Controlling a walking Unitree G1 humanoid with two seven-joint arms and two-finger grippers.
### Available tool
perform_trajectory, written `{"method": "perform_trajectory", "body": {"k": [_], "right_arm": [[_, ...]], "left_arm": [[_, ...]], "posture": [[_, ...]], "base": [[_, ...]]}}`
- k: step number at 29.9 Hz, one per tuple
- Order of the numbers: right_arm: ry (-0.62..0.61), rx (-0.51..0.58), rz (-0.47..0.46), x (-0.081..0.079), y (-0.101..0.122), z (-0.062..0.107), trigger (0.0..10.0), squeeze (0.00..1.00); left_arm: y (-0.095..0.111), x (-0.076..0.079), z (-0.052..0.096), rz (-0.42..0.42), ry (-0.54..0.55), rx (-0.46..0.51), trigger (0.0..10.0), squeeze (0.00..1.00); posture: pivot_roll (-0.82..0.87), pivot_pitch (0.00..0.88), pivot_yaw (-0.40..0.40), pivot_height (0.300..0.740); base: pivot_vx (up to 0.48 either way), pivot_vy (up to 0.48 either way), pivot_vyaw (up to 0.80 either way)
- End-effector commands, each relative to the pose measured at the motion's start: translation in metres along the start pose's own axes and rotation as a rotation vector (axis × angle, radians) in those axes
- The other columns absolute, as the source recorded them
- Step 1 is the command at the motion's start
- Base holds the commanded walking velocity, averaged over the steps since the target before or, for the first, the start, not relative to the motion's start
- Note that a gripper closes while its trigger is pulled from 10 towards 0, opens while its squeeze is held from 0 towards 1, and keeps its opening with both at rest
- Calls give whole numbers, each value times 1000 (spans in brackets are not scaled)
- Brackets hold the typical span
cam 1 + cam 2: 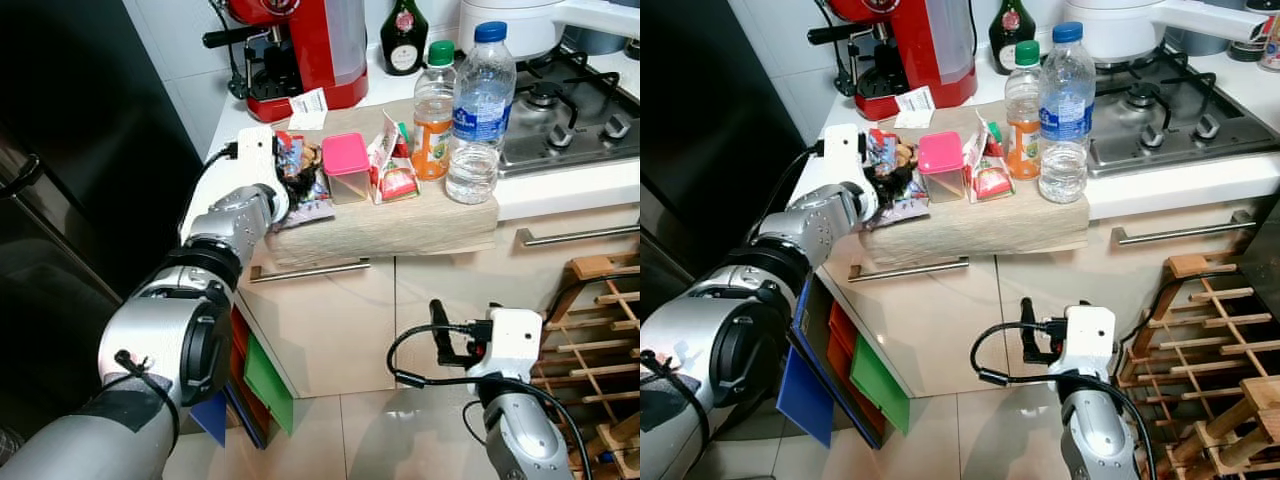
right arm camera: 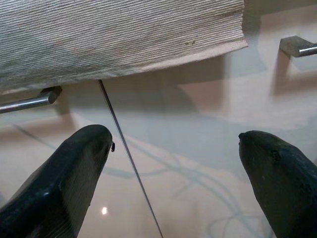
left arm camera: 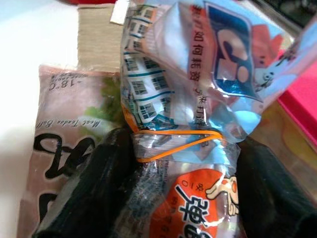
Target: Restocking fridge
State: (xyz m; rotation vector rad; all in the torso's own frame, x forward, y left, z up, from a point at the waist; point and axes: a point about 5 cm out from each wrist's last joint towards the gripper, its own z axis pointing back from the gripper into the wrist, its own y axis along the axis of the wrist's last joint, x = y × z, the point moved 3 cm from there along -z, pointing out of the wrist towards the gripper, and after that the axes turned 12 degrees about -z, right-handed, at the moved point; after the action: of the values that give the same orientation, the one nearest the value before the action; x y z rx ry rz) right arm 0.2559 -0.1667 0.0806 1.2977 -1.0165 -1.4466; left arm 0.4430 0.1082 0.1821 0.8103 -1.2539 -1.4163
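1. On the beige cloth [image 1: 400, 225] covering the counter edge: two bottles, one orange juice bottle [image 1: 434, 110] and one water bottle [image 1: 478, 110]; one pink-lidded box [image 1: 346, 166]; several snack packets.
2. The left gripper [image 1: 298, 180] stands open around a clear snack bag [image 3: 198, 74] at the cloth's 9 o'clock end, with the pink-lidded box just beside it at 3 o'clock.
3. The left wrist view shows an orange rubber band [image 3: 173, 144] around the bag, and a frozen packet [image 3: 59, 129] beneath.
4. The right gripper [image 1: 442, 335] hangs low before the cabinet doors; in the right wrist view its fingers [image 2: 64, 183] are spread.
5. A red coffee machine [image 1: 300, 50] stands at 12 o'clock; the hob [image 1: 570, 110] is at 2 o'clock.
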Motion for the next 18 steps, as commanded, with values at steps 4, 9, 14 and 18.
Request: {"method": "perform_trajectory", "body": {"k": [4, 9, 14, 18], "right_arm": [[14, -3, -4, -4, -1, -3, 10000, 0], [9, -5, -12, -4, -2, -3, 10000, 0], [9, -1, -13, -4, -1, -3, 10000, 0], [10, 5, -10, -3, 1, -5, 10000, 0]], "left_arm": [[-8, -26, 6, 104, 81, -24, 0, 0], [5, -25, 6, 118, 58, 19, 0, 0], [31, -20, 6, 110, 13, 99, 0, 0], [64, -14, 10, 103, -59, 204, 0, 0]], "posture": [[-266, 13, 227, 740], [-262, 20, 226, 740], [-259, 22, 225, 740], [-252, 22, 222, 740]], "base": [[0, 0, 0], [0, 0, 0], [0, 0, 0], [0, 0, 0]]}}
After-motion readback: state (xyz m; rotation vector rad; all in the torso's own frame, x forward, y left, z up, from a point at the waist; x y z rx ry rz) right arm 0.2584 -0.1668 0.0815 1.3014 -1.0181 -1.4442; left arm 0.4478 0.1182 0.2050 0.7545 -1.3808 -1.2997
